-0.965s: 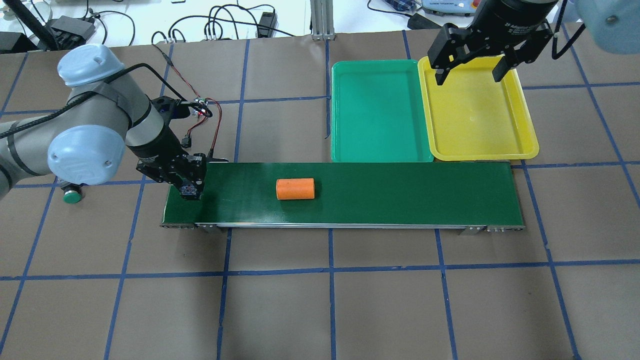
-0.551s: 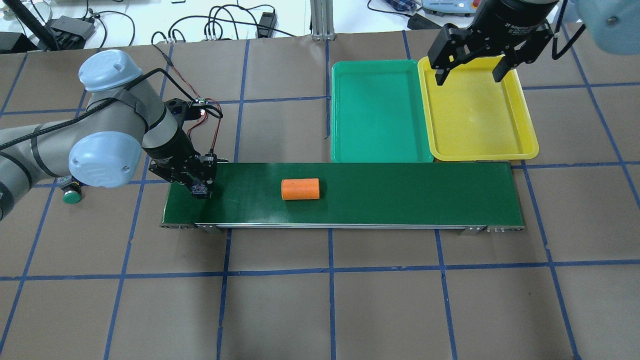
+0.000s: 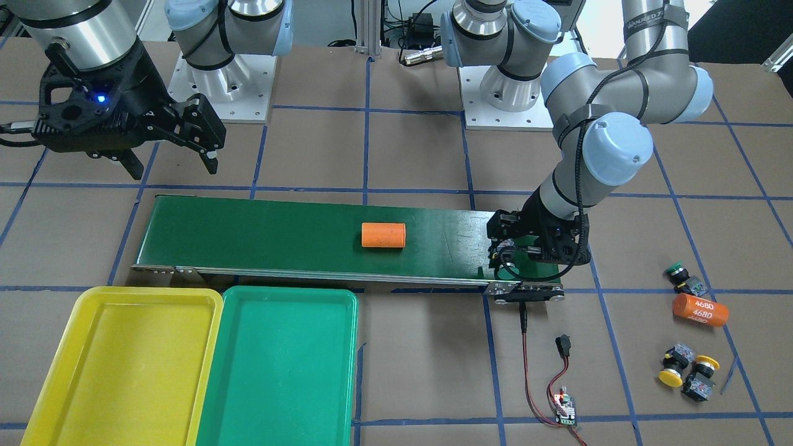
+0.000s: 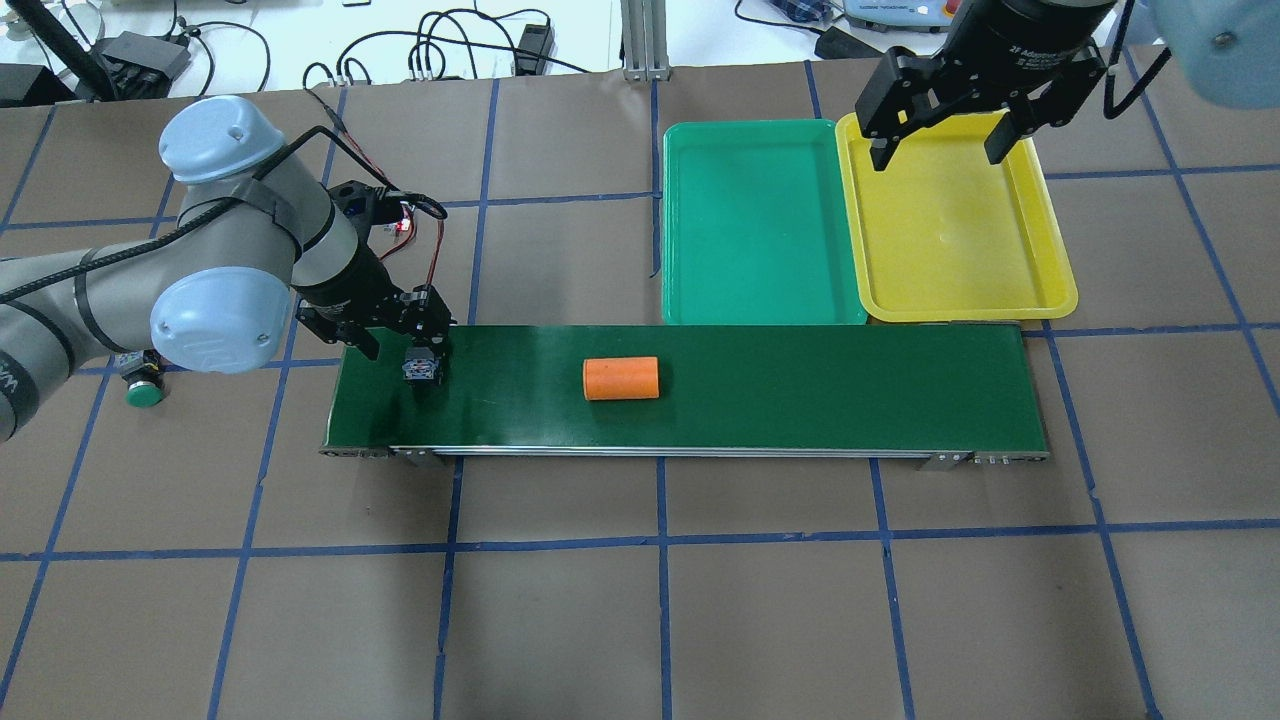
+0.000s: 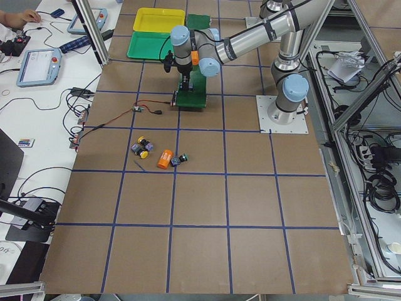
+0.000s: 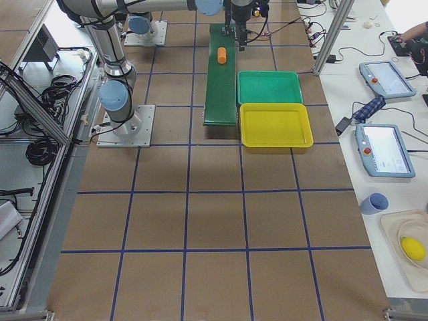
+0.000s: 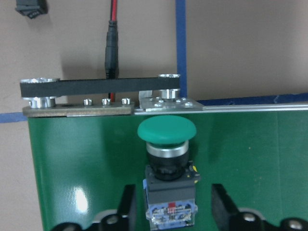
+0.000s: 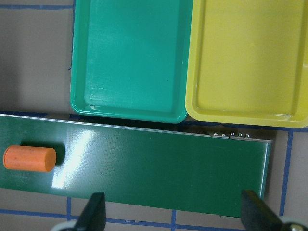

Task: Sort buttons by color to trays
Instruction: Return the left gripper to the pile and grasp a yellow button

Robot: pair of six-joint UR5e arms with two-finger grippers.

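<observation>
A green button (image 7: 167,136) lies on the dark-green belt (image 4: 800,385) at its left end, cap toward the belt's long side rail. It also shows in the overhead view (image 4: 422,368). My left gripper (image 7: 173,209) is open around its body, fingers clear of both sides, seen from overhead (image 4: 403,343). My right gripper (image 4: 935,140) is open and empty above the yellow tray (image 4: 960,250). The green tray (image 4: 760,230) beside it is empty. Another green button (image 3: 678,272) and two yellow buttons (image 3: 672,375) (image 3: 705,365) lie on the table.
An orange cylinder (image 4: 620,378) lies on the belt to the right of the button. A second one marked 4680 (image 3: 700,310) lies among the loose buttons. A red-black cable and small board (image 3: 565,406) lie beyond the belt's end.
My left gripper moved right along the belt with the green button, then opened and let it go on the belt. The orange cylinder drifted right. The right arm stayed still.
</observation>
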